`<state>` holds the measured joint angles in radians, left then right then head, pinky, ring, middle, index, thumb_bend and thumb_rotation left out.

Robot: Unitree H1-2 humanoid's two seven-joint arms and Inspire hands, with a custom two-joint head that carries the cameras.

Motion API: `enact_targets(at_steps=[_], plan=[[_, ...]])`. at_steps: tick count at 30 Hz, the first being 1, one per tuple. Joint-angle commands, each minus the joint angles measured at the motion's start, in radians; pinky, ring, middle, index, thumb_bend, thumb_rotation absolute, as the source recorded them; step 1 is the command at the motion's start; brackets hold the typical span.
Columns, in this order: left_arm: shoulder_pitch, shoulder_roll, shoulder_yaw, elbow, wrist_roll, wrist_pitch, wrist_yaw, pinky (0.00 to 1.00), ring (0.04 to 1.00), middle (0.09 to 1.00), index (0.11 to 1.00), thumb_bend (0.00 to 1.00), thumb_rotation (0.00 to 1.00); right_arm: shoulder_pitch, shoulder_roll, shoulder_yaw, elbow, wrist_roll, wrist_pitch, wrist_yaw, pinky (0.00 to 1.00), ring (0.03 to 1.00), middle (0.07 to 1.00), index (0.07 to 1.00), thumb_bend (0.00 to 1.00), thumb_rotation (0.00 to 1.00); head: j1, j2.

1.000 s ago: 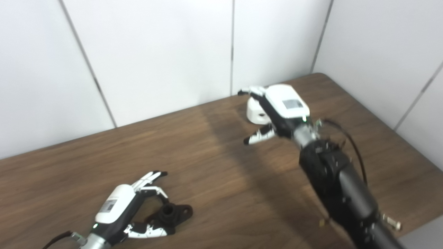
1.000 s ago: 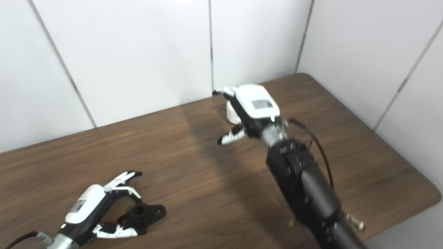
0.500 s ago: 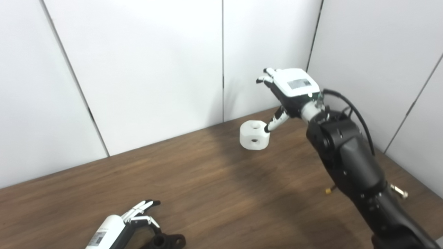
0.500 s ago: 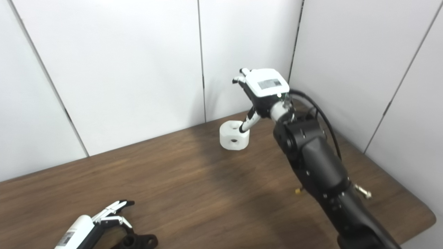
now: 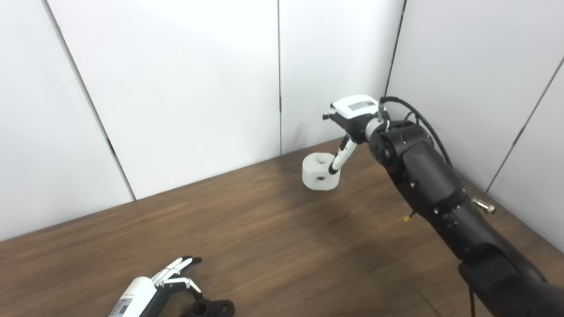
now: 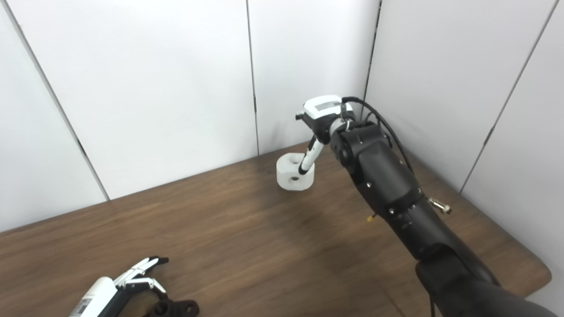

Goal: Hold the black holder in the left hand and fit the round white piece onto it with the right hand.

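The round white piece (image 5: 318,174) sits on the brown table (image 5: 273,246) near the back wall, with a hole in its top and one in its side. My right hand (image 5: 352,115) hovers just above and to the right of it, palm down and holding nothing. Its thumb (image 5: 338,159) points down against the piece's right top edge. At the bottom edge lies the black holder (image 5: 213,308), partly cut off. My left hand (image 5: 152,288) holds it, gripped between thumb and fingers.
White wall panels close off the table at the back and on the right. The table's right edge and rounded front corner (image 6: 544,275) show in the right eye view. My dark right forearm (image 5: 440,198) crosses the right side of the table.
The camera has tilted upward, so everything sits lower in the picture. My right hand has lifted off the white piece and turned, uncovering it. The left hand stays on the holder.
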<state>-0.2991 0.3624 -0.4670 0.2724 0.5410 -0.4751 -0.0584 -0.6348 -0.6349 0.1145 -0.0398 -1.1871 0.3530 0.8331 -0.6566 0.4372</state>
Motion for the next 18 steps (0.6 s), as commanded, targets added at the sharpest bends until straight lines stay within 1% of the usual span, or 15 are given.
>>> enact_targets(at_steps=[1,4,8,11,15,18], plan=[[0.043,0.03,-0.024,0.028,0.033,0.075,-0.1,0.87,0.952,0.924,0.488,0.52,0.05,-0.071,-0.018,0.006,0.0,-0.005,0.016,-0.011,0.92,0.997,1.0,0.893,1.0,0.46,0.001,0.004],[0.044,0.034,-0.024,0.015,0.035,0.089,-0.118,0.87,0.959,0.928,0.488,0.52,0.05,-0.088,-0.005,0.04,0.046,-0.01,0.012,-0.024,0.92,0.996,1.0,0.886,1.0,0.49,0.007,0.01],[0.048,0.036,-0.022,0.011,0.031,0.089,-0.121,0.87,0.958,0.927,0.488,0.52,0.05,-0.12,0.005,0.095,0.121,-0.016,0.008,-0.022,0.93,1.0,1.0,0.879,1.0,0.5,0.013,0.014],[0.052,0.037,-0.023,-0.007,0.034,0.101,-0.129,0.86,0.955,0.929,0.488,0.52,0.05,-0.145,0.012,0.125,0.181,-0.008,-0.001,-0.043,0.93,1.0,0.998,0.874,1.0,0.5,0.02,0.017],[0.058,0.037,-0.026,-0.036,0.038,0.13,-0.145,0.85,0.949,0.925,0.489,0.52,0.05,-0.172,0.018,0.151,0.227,0.007,-0.002,-0.058,0.95,1.0,0.993,0.871,1.0,0.49,0.025,0.018],[0.059,0.036,-0.025,-0.047,0.035,0.139,-0.15,0.85,0.948,0.925,0.488,0.52,0.05,-0.187,0.02,0.164,0.249,0.019,-0.004,-0.066,0.96,1.0,0.989,0.865,1.0,0.48,0.03,0.018]])
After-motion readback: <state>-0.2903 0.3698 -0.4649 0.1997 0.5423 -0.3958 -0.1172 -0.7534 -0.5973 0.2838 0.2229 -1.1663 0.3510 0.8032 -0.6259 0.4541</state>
